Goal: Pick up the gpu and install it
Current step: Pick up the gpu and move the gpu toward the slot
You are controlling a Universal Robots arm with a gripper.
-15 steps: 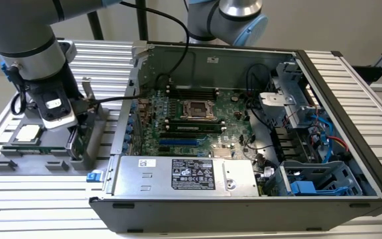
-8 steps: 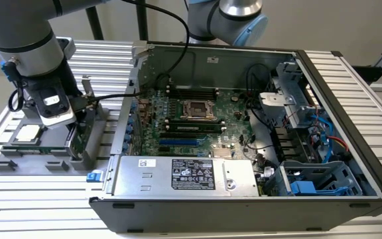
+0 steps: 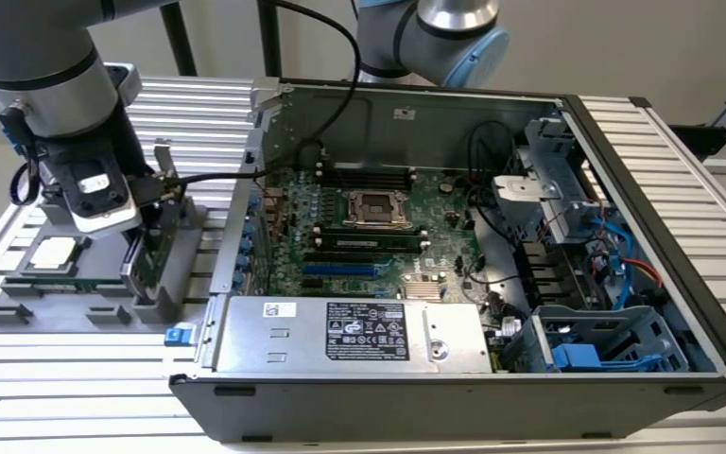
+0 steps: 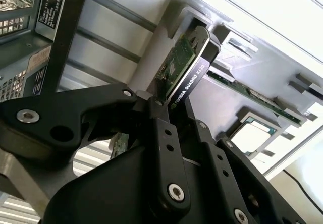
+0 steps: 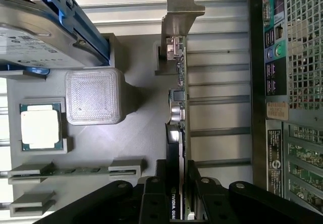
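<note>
Beside the case (image 3: 464,236), over the grey tray (image 5: 136,133), the claw (image 5: 176,182) pinches the gpu (image 5: 177,108), narrowed onto both faces. The card stands on edge in a slot, offering that edge for gripping.

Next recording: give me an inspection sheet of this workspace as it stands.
Surface: ribbed aluminium table carrying a grey parts tray and an open computer case.
Job's things: gpu stands on edge in a tray slot, not installed.
Clutter: hard drive, processor and memory stick in the tray.
Grippers: gripper over the tray, jaws closed on the gpu's two faces.
Cables: black cable from the wrist towards the case; coloured leads inside the case.
Surroundings: plain wall behind.
</note>
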